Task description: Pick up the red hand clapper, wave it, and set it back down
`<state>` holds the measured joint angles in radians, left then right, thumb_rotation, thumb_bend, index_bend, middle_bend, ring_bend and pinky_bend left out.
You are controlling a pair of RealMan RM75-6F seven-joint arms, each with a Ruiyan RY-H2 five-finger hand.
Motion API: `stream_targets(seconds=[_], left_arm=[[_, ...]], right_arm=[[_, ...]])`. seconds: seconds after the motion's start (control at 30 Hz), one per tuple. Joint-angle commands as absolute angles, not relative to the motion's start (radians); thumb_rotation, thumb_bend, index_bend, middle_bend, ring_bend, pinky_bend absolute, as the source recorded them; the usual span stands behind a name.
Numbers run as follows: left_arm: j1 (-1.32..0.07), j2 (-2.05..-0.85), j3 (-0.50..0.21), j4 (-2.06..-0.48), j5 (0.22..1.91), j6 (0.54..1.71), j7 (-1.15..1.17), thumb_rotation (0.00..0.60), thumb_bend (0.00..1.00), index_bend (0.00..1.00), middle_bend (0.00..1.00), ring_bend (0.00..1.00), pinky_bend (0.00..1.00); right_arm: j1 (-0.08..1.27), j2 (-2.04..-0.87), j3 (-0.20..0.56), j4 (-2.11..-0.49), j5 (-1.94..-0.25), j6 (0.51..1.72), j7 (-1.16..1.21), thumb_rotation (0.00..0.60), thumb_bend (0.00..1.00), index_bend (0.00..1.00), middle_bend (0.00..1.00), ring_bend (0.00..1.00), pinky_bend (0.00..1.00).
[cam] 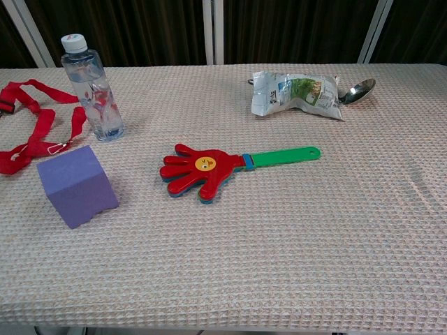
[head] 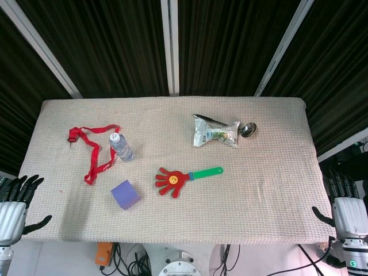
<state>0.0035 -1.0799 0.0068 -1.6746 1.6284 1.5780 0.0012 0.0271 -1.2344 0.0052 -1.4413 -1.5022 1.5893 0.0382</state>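
Observation:
The red hand clapper [head: 172, 180] lies flat near the middle of the table, its green handle [head: 208, 172] pointing right. In the chest view the clapper [cam: 198, 170] has a yellow face button and its handle [cam: 283, 156] runs to the right. My left hand [head: 16, 207] hangs beside the table's front left corner, fingers spread, holding nothing. My right hand [head: 345, 207] sits off the front right corner, fingers apart and empty. Both hands are far from the clapper and neither shows in the chest view.
A purple cube [head: 125, 194] sits left of the clapper. A small water bottle [head: 121, 146] stands behind it, beside a red lanyard [head: 95, 149]. A snack packet [head: 216, 133] and a metal spoon [head: 247, 129] lie at the back right. The table edge [head: 172, 240] runs along the front.

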Motion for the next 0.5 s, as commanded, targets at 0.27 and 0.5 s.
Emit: stream_targets(seconds=[0.27, 0.5], left_arm=[[0.007, -1.073, 0.009, -1.687, 1.615, 1.578, 0.012, 0.600, 0.13, 0.11, 0.07, 0.00, 0.06], [0.018, -1.058, 0.011, -1.683, 1.604, 1.593, 0.002, 0.600, 0.13, 0.11, 0.07, 0.00, 0.06]], right_arm=[[0.028, -1.200, 0.001, -1.476, -1.535, 1.570, 0.059, 0.600, 0.09, 0.00, 0.00, 0.00, 0.00], [0.066, -1.187, 0.016, -1.526, -1.529, 1.499, 0.075, 0.600, 0.09, 0.00, 0.00, 0.00, 0.00]])
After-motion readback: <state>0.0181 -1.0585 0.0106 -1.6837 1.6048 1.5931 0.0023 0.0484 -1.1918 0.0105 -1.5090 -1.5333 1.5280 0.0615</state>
